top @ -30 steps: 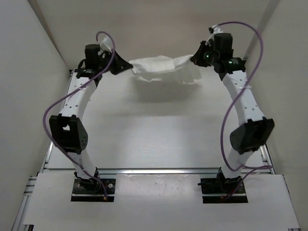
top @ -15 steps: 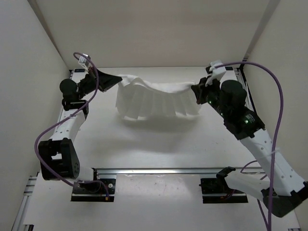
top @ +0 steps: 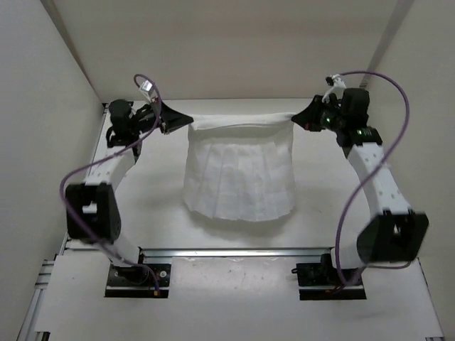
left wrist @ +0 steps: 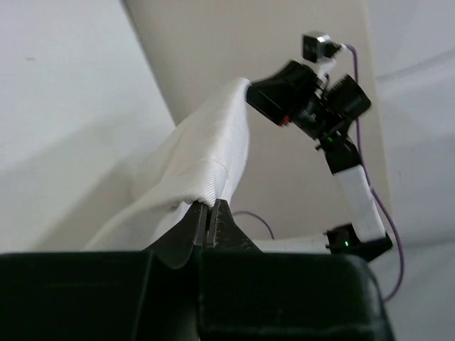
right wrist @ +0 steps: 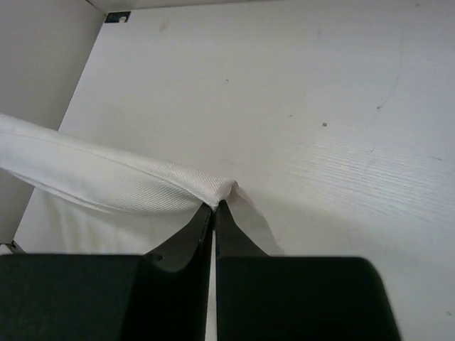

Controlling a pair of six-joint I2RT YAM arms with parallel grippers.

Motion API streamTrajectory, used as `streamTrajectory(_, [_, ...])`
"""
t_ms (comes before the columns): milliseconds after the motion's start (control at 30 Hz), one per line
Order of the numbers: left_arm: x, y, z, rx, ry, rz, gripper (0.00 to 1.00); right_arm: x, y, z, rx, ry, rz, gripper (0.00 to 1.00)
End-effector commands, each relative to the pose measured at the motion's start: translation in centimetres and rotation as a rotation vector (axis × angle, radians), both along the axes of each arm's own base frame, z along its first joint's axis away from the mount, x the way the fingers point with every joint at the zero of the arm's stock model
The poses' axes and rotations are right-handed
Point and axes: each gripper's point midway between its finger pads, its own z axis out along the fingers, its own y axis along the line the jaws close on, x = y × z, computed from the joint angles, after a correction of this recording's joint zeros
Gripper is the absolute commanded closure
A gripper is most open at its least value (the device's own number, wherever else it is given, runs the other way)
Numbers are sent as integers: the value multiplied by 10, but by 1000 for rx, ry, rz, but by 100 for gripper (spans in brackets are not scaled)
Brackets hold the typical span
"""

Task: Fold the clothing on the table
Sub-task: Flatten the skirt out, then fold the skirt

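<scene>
I see both arms stretched wide, left hand point(top: 182, 121) and right hand point(top: 298, 119) each clamped on a top corner of the clothing point(top: 240, 177).

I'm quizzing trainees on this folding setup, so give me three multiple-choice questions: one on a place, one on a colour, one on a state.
1. Where do the left gripper and right gripper hold the clothing?
A) the two ends of its banded top edge
B) its hem
C) its middle
2. What colour is the clothing?
A) blue
B) white
C) black
3. How is the clothing arranged?
A) folded in half
B) bunched up
C) spread open, pleats showing
Answers:
1 A, both wrist views show jaws pinching the band's ends.
2 B, it is white like the table.
3 C, it stretches unfolded between the grippers.
</scene>
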Motion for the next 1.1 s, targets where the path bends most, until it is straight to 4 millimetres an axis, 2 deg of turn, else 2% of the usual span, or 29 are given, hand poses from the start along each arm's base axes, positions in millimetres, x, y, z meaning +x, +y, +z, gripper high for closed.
streamTrajectory(0, [80, 28, -33, 43, 100, 161, 100, 56, -26, 24, 36, -27, -76, 100])
streamTrajectory(33, [97, 28, -9, 21, 53, 161, 100, 73, -30, 41, 22, -71, -99, 100])
streamTrajectory(67, [106, 28, 29, 9, -27, 163, 100, 83, -31, 63, 14, -126, -109, 100])
streamTrajectory(100, [116, 27, 31, 5, -9, 166, 100, 91, -33, 74, 5, -165, -131, 99])
streamTrajectory(133, [123, 30, 58, 12, -88, 177, 100, 94, -37, 99, 13, -225, -148, 100])
streamTrajectory(167, [126, 35, 75, 9, -130, 212, 100, 91, -38, 121, 28, -272, -156, 100])
streamTrajectory(200, [123, 42, 86, 4, -160, 232, 100, 88, -38, 134, 33, -306, -151, 100])
streamTrajectory(233, [118, 42, 86, -6, -152, 217, 100, 87, -48, 141, 33, -323, -171, 100])
streamTrajectory(267, [112, 48, 81, -24, -141, 198, 100, 82, -48, 145, 29, -334, -166, 100])
streamTrajectory(300, [101, 51, 89, -50, -159, 188, 100, 74, -47, 151, 25, -352, -158, 100])
streamTrajectory(333, [94, 56, 76, -55, -129, 188, 100, 68, -47, 142, 25, -333, -163, 100])
streamTrajectory(367, [88, 57, 56, -61, -91, 183, 100, 67, -46, 117, 28, -277, -156, 100])
streamTrajectory(400, [80, 60, 54, -63, -86, 191, 100, 58, -44, 110, 33, -264, -148, 100])
streamTrajectory(433, [71, 64, 32, -58, -36, 199, 100, 54, -43, 80, 40, -193, -140, 100])
streamTrajectory(467, [59, 60, 10, -51, 13, 198, 100, 42, -38, 48, 42, -117, -126, 100])
streamTrajectory(500, [52, 57, -7, -41, 49, 193, 100, 31, -34, 36, 51, -81, -114, 100])
streamTrajectory(533, [38, 54, -34, -40, 114, 206, 100, 14, -30, 3, 51, 4, -104, 100])
streamTrajectory(567, [21, 50, -64, -38, 195, 207, 100, -1, -29, -39, 52, 124, -103, 100])
streamTrajectory(600, [2, 41, -103, -36, 307, 198, 100, -20, -26, -64, 58, 192, -91, 100])
streamTrajectory(633, [-12, 34, -110, -33, 325, 192, 100, -40, -22, -79, 71, 260, -73, 100])
streamTrajectory(667, [-35, 28, -133, -28, 402, 179, 100, -62, -19, -108, 80, 369, -60, 100])
streamTrajectory(700, [-58, 20, -158, -28, 492, 161, 100, -86, -9, -120, 97, 426, -40, 100])
streamTrajectory(733, [-73, 14, -156, -26, 488, 138, 100, -106, -6, -120, 105, 454, -23, 100])
streamTrajectory(767, [-92, 13, -166, -26, 531, 129, 100, -125, -3, -131, 117, 532, -19, 100])
streamTrajectory(800, [-113, 0, -180, -10, 594, 77, 100, -147, 1, -137, 117, 594, -13, 100])
streamTrajectory(900, [-147, -13, -185, -5, 633, 15, 100, -188, 12, -133, 143, 712, 24, 100])
streamTrajectory(1033, [-166, -12, -187, -6, 688, -15, 100, -230, 33, -130, 125, 819, 110, 100])
streamTrajectory(1067, [-164, -11, -184, 3, 671, -7, 100, -236, 37, -129, 128, 839, 112, 100])
